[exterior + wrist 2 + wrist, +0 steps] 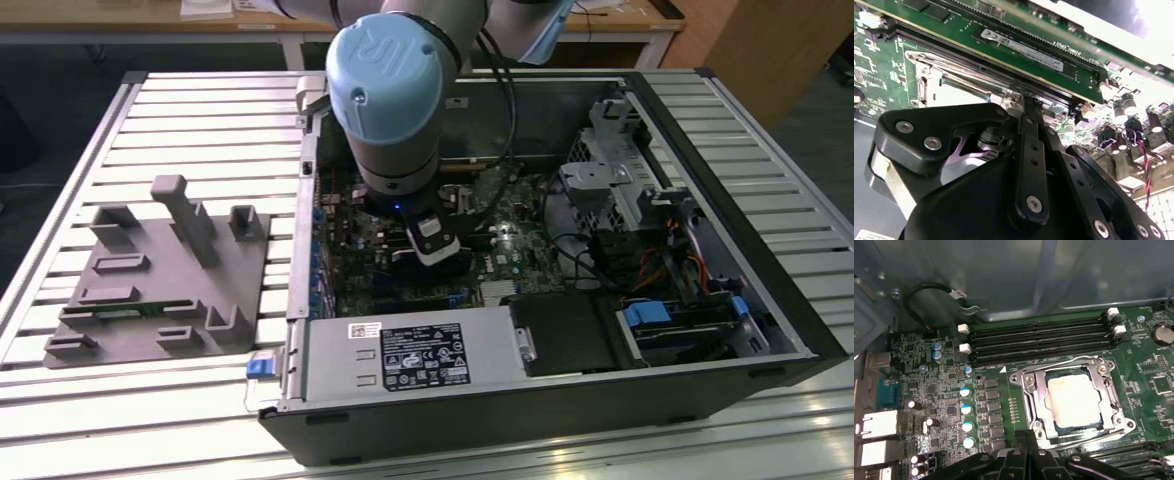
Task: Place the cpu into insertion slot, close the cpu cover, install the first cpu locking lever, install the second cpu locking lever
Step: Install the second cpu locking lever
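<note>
Inside the open computer case (561, 330), the arm's gripper (1026, 440) hangs low over the green circuit board (944, 390), just beside the near edge of the insertion slot (1070, 402), with its 2 dark fingers (1019, 460) drawn narrowly together and nothing seen between them. Within that slot the cpu (1074, 397) lies flat, pale face up, framed by the cpu cover (1104, 390) lying flat around it, while 4 long black memory slots (1039, 337) run beyond the socket's far edge.
</note>
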